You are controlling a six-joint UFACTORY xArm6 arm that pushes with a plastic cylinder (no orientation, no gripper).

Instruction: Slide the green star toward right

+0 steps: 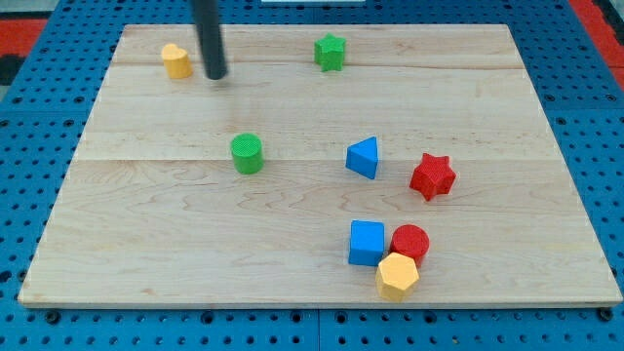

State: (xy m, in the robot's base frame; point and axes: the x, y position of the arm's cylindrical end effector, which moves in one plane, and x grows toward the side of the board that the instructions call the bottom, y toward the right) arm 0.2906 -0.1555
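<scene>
Approach step: green star (331, 52) not yet contacted, tip (215, 74) parked well off to its 9 o'clock.

The star is seen near the board's (292, 283) top edge, at about 12 o'clock from board centre, apart from every other block. The rod is held upright, entering from the view's top; its tip is set down just beside the yellow block (176, 60), at that block's 3 o'clock. No jaws are fitted, so nothing is clamped or released; only a bare rod is carried. The push is judged not begun. Next, the tip must be brought against the star's 9 o'clock face, then driven toward 3 o'clock. That path looks clear. The green cylinder (247, 153) sits at 6 o'clock of the tip, out of the way.
</scene>
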